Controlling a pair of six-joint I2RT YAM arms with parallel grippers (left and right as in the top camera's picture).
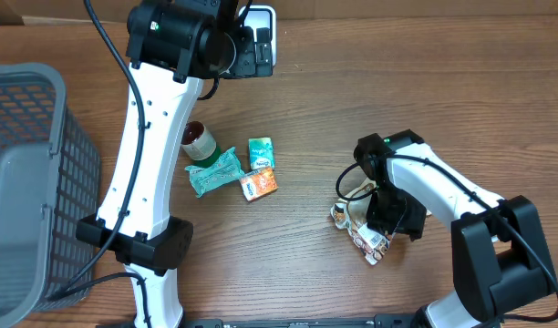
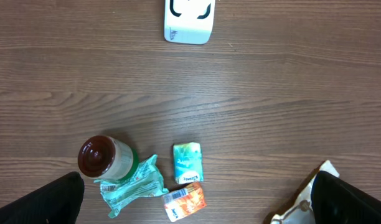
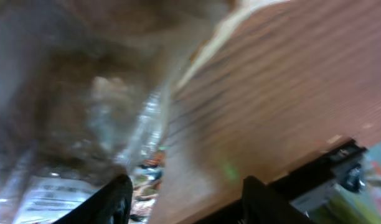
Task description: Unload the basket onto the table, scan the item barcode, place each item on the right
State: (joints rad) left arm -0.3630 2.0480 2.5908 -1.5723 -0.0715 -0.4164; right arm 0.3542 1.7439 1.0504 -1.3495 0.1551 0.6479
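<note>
Crinkly clear packet (image 3: 66, 112) blurs beside parted right gripper (image 3: 185, 193); left gripper (image 2: 197, 199) spread wide

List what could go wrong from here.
1. The right end effector seems to straddle only the edge of the crinkly bag. Closing there may pinch loose film, and the bag could slip.
2. The scanner sits partly under the raised left arm. Carrying the bag over could bump that arm.

Worktop (image 1: 425, 82) bare 1–3 o'clock — open passage. Basket (image 1: 24, 182) walls off 9 o'clock; jar (image 1: 198, 139), packets (image 1: 213, 171) clutter centre; left arm (image 1: 138, 155) spans 7–11 o'clock, crinkled bag (image 1: 363, 239) at 4.
</note>
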